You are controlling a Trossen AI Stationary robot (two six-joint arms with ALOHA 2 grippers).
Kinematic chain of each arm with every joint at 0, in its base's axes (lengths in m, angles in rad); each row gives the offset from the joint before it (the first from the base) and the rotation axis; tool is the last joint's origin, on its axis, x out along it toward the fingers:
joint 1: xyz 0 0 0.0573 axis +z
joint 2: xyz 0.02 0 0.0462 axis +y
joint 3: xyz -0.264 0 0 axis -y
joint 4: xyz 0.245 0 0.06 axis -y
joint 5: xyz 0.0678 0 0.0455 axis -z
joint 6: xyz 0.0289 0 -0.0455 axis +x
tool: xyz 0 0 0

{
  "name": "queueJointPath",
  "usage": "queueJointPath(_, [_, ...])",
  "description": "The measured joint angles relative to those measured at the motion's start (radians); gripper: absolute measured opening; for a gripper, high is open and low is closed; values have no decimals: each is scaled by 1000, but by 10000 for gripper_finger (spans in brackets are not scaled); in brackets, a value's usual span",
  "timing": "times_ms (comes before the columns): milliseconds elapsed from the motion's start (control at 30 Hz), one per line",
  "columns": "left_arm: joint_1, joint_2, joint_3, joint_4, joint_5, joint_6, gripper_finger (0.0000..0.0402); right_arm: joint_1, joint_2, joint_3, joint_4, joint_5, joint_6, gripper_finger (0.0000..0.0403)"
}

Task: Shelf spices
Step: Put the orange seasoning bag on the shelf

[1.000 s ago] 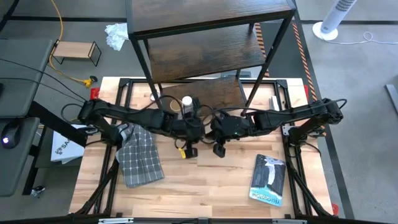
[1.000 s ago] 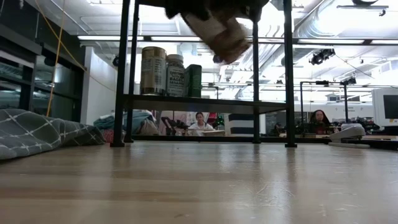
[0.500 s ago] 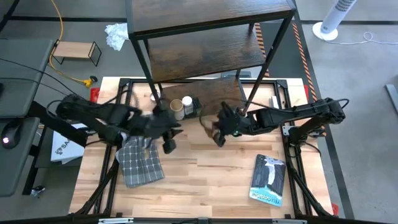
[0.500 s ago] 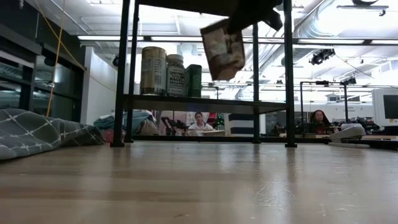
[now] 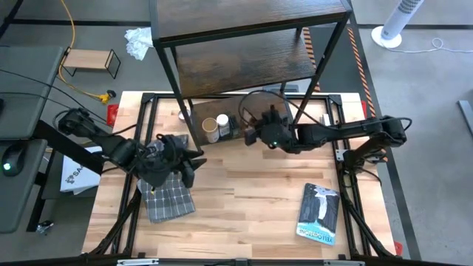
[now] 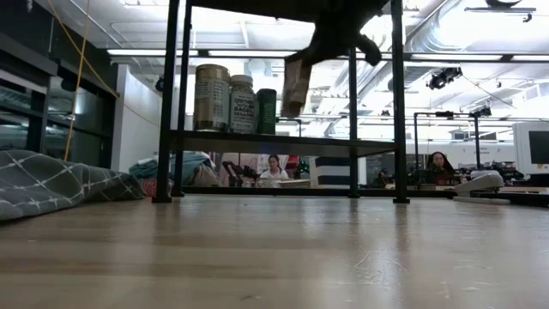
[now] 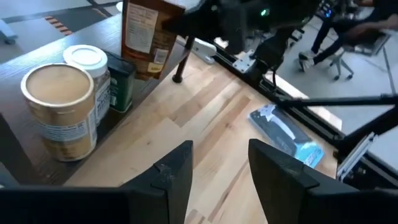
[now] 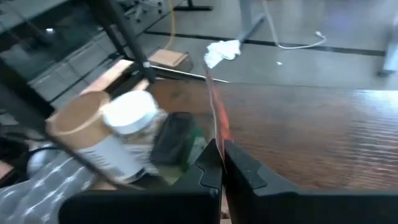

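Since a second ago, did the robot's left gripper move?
Yes. The left gripper has pulled back from the shelf and away from the right gripper, and now sits over the grey cloth on the table's left side.

tabletop (image 5: 244,207): pale wood, smooth, matt | shelf (image 5: 244,18): dark wood-grain boards, thin black metal frame | cloth (image 5: 166,193): soft grey checked fabric | tan canister (image 7: 59,112): paper label, matt lid

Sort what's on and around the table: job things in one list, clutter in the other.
Job:
shelf
tan canister
white-capped jar
green tin
brown packet, held by right gripper

Lying about:
checked cloth
blue-and-white book
small wooden stand
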Motion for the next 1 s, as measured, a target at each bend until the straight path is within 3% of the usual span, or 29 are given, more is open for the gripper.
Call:
queueJointPath(200, [0,8,0,18,-3,-6,152,-31,48,-1,9,52,36,0])
queueJointPath(800, [0,7,0,16,-4,-7,152,-49,116,-1,96,60,49,1])
queueJointPath(1000, [0,7,0,16,-4,-7,152,-49,116,-1,103,51,14,29])
